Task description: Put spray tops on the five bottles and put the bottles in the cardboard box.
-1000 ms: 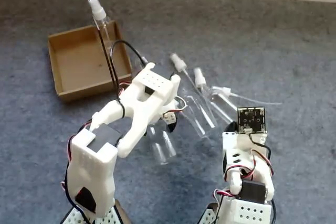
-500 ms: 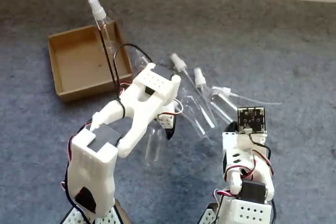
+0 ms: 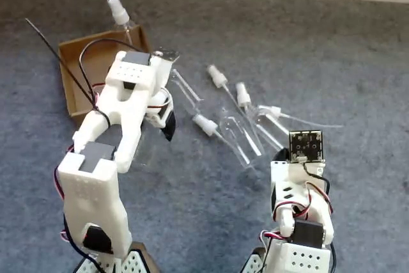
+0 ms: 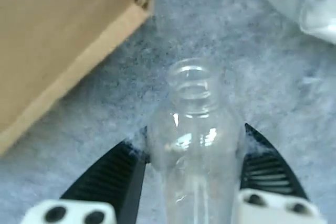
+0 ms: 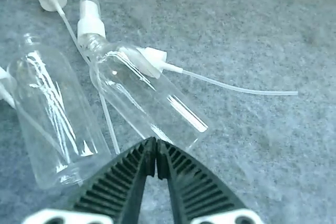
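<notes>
Your left gripper (image 4: 193, 129) pinches a clear plastic bottle (image 4: 193, 177) by its shoulders. The open neck points out past the fingertips and carries no spray top. The cardboard box (image 4: 73, 61) lies just beyond those fingertips and off to one side, with its corner near the neck but not touching it.

Your right gripper (image 5: 156, 148) is pressed together on nothing, its tips just short of two clear bottles (image 5: 52, 114) lying side by side on the grey carpet (image 5: 252, 30). A loose spray top (image 5: 152, 59) rests against the nearer one, its thin tube trailing away.

The held bottle looks unready for the box, since it needs its top first. Hold it steady with the neck clear and squeeze lightly, because the thin wall will likely flex. Open the right gripper, take a top by its white head, feed the tube tip into the neck, then seat the head.

No brand, label or writing can be read on the bottles or the box.
</notes>
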`<action>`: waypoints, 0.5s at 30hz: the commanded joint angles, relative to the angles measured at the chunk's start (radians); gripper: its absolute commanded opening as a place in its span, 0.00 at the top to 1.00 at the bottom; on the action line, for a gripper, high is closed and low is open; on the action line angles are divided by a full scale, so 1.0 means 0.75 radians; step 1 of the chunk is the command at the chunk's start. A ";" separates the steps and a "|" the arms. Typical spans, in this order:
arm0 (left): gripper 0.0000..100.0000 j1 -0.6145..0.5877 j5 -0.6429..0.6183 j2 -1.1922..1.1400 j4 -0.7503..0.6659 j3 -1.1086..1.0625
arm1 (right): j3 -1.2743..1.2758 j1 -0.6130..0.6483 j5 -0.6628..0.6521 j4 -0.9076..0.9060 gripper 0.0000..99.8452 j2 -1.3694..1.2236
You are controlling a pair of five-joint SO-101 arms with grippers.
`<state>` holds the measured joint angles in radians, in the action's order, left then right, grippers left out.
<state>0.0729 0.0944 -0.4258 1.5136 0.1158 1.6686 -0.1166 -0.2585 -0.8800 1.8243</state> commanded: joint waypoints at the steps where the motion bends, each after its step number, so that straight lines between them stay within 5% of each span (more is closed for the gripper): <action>1: 0.84 -0.019 0.188 0.013 -0.002 0.069 | -0.001 -0.013 -0.004 -0.003 0.99 0.021; 11: 0.83 -0.032 0.198 0.011 -0.002 0.069 | -0.001 -0.013 -0.004 -0.003 0.99 0.021; 15: 0.75 -0.028 0.223 0.024 -0.008 0.069 | -0.001 -0.013 -0.004 -0.005 0.99 0.021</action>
<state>0.0652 0.2371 -0.4258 1.5136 0.1158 1.6686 -0.1166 -0.2585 -0.8800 1.8243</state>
